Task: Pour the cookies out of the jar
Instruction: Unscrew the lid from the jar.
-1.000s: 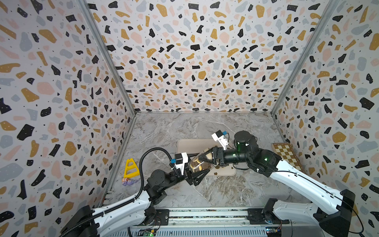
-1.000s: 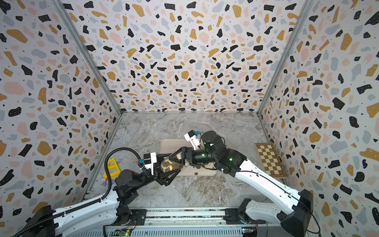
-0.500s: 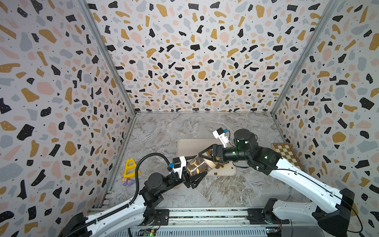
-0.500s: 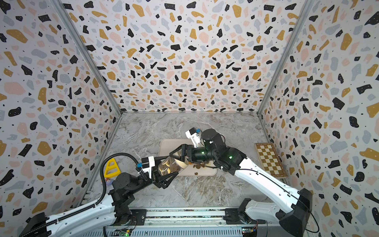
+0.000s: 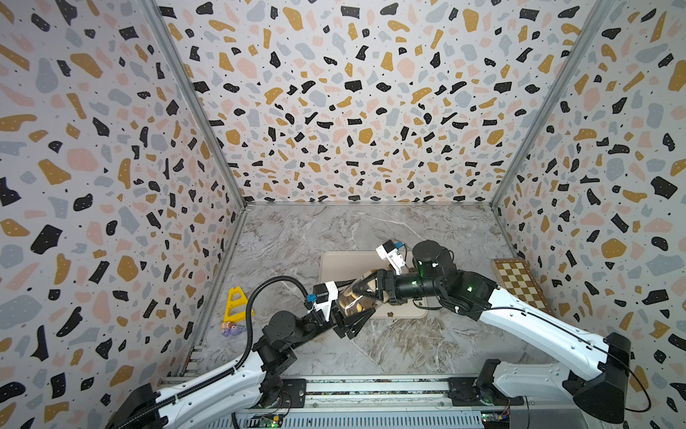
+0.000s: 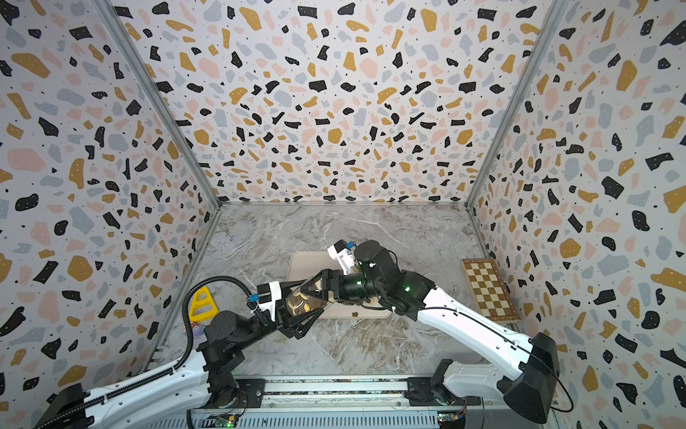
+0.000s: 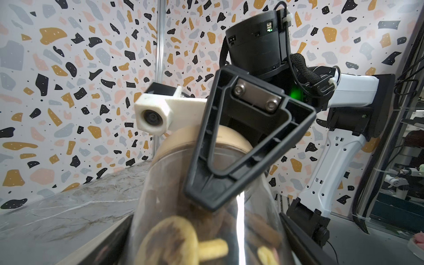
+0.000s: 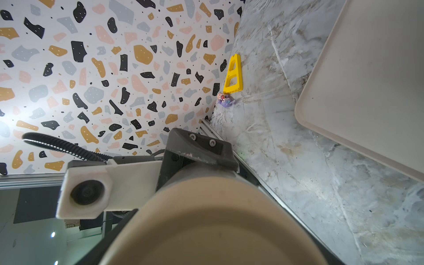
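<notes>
- Jar (image 5: 352,299) held lying sideways in air between both arms, over tabletop (image 5: 297,241) at near edge of beige tray (image 5: 341,265).
- Left gripper (image 5: 347,319) clamped on clear jar body, base end.
- Right gripper (image 5: 371,289) closed around beige lid (image 8: 206,229).
- Cookies (image 7: 169,243) inside jar, piled toward base.
- Step, by my reading: uncapping; pouring not started.
- Next move calls for right gripper to work lid free while left holds body firm, then mouth tipped down over tray.
- Small dark bits on tray too small to identify.
</notes>
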Available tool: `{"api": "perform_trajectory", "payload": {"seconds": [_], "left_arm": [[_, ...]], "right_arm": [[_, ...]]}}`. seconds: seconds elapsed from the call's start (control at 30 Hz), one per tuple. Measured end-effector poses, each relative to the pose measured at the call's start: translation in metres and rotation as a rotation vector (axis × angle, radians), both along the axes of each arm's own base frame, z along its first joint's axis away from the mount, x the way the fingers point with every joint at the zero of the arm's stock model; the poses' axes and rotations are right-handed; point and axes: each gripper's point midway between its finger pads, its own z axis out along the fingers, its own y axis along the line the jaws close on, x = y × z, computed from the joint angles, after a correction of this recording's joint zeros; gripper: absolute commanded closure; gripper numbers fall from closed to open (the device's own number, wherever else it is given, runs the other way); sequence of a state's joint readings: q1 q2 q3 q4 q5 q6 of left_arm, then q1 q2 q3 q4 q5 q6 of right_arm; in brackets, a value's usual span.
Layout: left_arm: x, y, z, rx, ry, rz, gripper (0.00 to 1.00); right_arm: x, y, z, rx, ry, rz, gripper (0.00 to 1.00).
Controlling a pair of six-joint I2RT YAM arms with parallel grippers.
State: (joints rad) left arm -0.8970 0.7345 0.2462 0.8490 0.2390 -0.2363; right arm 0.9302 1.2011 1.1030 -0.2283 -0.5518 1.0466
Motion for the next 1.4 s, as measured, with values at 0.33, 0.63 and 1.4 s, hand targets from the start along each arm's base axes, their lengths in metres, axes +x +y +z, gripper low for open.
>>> {"api": "perform_trajectory", "payload": {"seconds": [0.33, 0.63, 1.4], "left_arm": [[0.005, 0.011, 0.017, -0.080, 0.006, 0.051, 0.01], [0.002, 0.017, 0.027, -0.126, -0.004, 0.051, 0.01], [0.001, 0.006, 0.008, -0.106, 0.055, -0.003, 0.00]], "right_arm": [[0.000, 0.005, 0.014, 0.060, 0.003, 0.006, 0.52], [-0.004, 0.010, 0.019, 0.109, 0.019, 0.028, 0.52], [-0.002, 0.014, 0.033, 0.176, 0.004, 0.011, 0.53]]}}
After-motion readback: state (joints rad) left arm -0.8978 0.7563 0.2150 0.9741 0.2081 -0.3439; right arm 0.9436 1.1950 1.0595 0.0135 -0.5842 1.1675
